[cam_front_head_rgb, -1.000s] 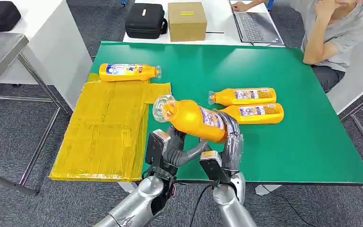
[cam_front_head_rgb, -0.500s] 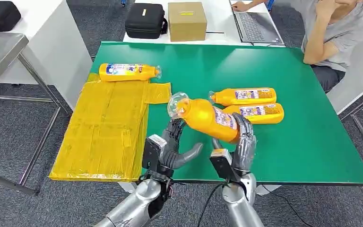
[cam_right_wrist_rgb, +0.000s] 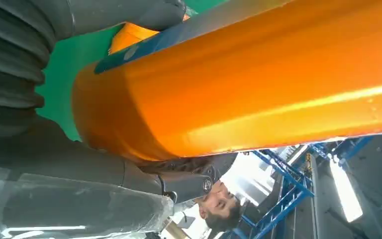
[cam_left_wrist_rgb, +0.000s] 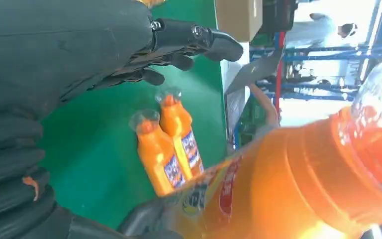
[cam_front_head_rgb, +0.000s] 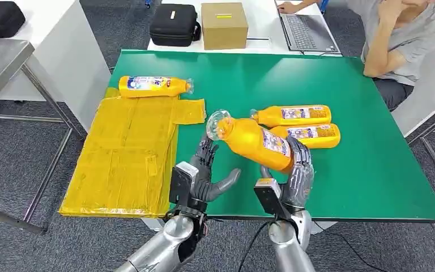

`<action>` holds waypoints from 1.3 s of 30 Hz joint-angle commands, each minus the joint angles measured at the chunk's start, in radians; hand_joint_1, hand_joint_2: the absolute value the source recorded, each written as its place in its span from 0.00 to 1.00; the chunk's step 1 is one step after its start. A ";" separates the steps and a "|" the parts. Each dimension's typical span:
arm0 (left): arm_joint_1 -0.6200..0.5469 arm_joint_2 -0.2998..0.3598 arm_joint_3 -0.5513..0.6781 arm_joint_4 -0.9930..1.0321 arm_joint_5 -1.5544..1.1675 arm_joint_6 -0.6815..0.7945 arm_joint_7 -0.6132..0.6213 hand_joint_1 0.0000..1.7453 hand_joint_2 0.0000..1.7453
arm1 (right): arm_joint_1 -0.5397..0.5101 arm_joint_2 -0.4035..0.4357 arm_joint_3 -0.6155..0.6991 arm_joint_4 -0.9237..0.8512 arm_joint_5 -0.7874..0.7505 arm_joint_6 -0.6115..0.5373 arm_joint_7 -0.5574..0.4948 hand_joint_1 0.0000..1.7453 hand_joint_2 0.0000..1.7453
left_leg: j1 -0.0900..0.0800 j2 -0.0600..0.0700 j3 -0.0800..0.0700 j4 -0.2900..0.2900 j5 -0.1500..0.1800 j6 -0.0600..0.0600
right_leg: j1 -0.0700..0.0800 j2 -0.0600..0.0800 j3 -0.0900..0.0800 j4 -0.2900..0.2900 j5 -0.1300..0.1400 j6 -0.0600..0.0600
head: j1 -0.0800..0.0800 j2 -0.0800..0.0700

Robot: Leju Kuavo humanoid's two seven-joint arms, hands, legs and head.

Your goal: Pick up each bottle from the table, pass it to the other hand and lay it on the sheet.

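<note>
A wide bare stretch of the green tabletop (cam_front_head_rgb: 272, 79) lay open across the far half, and the yellow taped sheet (cam_front_head_rgb: 124, 153) at the table's left edge was bare except for one orange plastic bottle (cam_front_head_rgb: 154, 86) lying along its far end. Two more orange bottles (cam_front_head_rgb: 297, 124) lay side by side, touching, right of centre. A seated person (cam_front_head_rgb: 399, 39) bordered the far right corner.

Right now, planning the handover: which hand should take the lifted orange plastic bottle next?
Left. The left hand is open beside the orange plastic bottle, which the right hand holds, and nearer the yellow sheet.
</note>
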 commanded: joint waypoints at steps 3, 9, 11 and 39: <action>-0.056 -0.017 -0.060 0.045 0.034 -0.036 0.050 0.00 1.00 | -0.059 0.057 -0.061 0.039 0.024 0.000 0.000 1.00 1.00 | 0.000 0.001 0.002 0.000 -0.001 -0.001 | 0.000 0.000 0.002 0.000 -0.001 -0.001 | 0.000 0.000; -0.063 -0.017 -0.077 0.033 0.073 -0.089 0.095 0.00 1.00 | -0.075 0.071 -0.060 0.041 0.044 0.000 0.000 1.00 1.00 | 0.000 0.001 0.005 0.001 -0.002 -0.002 | 0.000 0.000 0.004 0.002 -0.003 -0.002 | 0.000 0.000; -0.066 -0.019 -0.074 0.025 0.086 -0.073 0.091 0.00 1.00 | -0.082 0.074 -0.052 0.053 0.052 0.000 0.000 1.00 1.00 | 0.000 0.002 0.005 0.001 -0.003 -0.002 | 0.000 0.000 0.004 0.002 -0.003 -0.002 | 0.000 0.000; -0.128 -0.019 -0.134 0.048 0.159 0.174 -0.021 0.00 1.00 | -0.060 0.074 0.076 0.064 0.069 0.000 0.000 1.00 1.00 | 0.000 0.000 0.005 0.000 -0.002 -0.002 | 0.000 -0.001 0.004 0.001 -0.003 -0.002 | 0.000 0.000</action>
